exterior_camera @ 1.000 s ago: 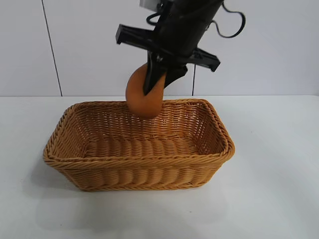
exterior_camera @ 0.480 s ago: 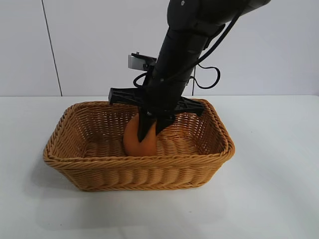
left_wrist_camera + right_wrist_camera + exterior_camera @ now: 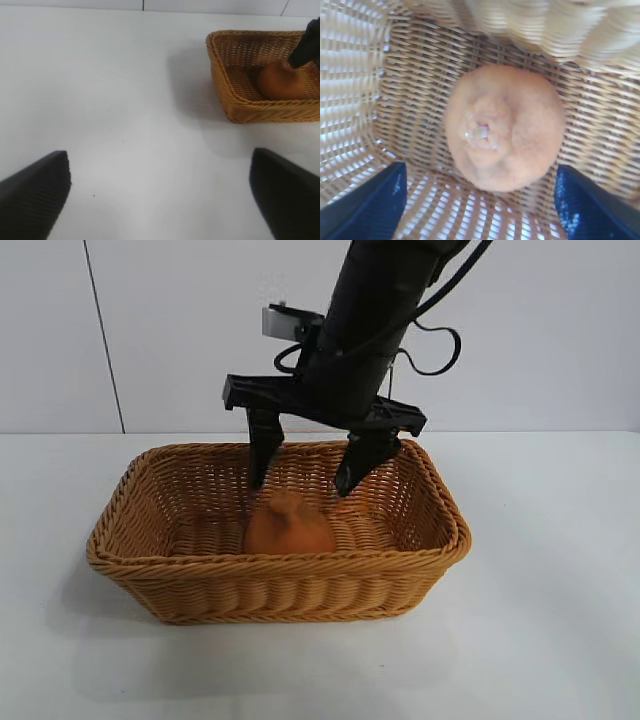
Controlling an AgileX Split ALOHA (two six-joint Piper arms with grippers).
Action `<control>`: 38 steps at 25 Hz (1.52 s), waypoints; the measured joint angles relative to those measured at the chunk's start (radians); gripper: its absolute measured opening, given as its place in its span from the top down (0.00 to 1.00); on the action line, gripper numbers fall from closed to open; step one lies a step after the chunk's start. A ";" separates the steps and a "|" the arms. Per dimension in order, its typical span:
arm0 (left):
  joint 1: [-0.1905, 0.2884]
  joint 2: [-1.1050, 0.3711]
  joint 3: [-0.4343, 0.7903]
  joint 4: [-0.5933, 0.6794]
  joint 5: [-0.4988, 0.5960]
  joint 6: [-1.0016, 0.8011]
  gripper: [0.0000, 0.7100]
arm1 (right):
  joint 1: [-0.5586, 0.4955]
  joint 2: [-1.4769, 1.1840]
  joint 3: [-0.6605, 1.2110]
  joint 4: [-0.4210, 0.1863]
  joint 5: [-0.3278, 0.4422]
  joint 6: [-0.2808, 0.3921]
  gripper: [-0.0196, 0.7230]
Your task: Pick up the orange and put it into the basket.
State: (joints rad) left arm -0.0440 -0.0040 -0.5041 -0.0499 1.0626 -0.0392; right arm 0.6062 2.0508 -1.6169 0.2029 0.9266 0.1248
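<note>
Directly below the right claw (image 3: 304, 481), whose fingers are spread and touch nothing, the orange (image 3: 288, 528) sits on the floor of the basket (image 3: 270, 565), evidently released there. Farther off, the left claw (image 3: 160, 192) hangs spread over bare tabletop (image 3: 115, 115).

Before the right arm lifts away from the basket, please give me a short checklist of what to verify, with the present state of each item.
1. The orange lies on the floor of the basket: ok.
2. The right gripper is open, its fingers apart above the orange: ok.
3. The fingers are free of the orange: ok in the exterior view.
4. The fingers are clear of the basket's rim: ok.
5. The orange has come to rest: cannot tell, it looks blurred.
6. The left gripper is open, parked over the bare table, away from the basket: ok.
</note>
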 joint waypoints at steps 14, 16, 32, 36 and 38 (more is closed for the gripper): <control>0.000 0.000 0.000 0.000 0.000 0.000 0.02 | -0.099 -0.042 -0.245 -0.176 0.279 0.013 0.21; 0.000 0.000 0.000 0.000 0.000 0.000 0.02 | -0.144 -0.042 -0.247 -0.183 0.283 0.013 0.21; 0.000 0.000 0.000 0.000 0.000 0.000 0.02 | -0.562 -0.042 -0.215 -0.220 0.286 -0.049 0.21; 0.000 0.000 0.000 0.000 0.000 0.000 0.02 | -0.575 -0.043 -0.141 -0.217 0.290 -0.064 0.21; 0.000 0.000 0.000 0.000 0.000 0.000 0.02 | -0.575 -0.050 -0.117 -0.216 0.291 -0.065 0.21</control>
State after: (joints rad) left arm -0.0440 -0.0040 -0.5041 -0.0499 1.0626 -0.0392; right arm 0.0312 2.0009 -1.7342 -0.0136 1.2172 0.0601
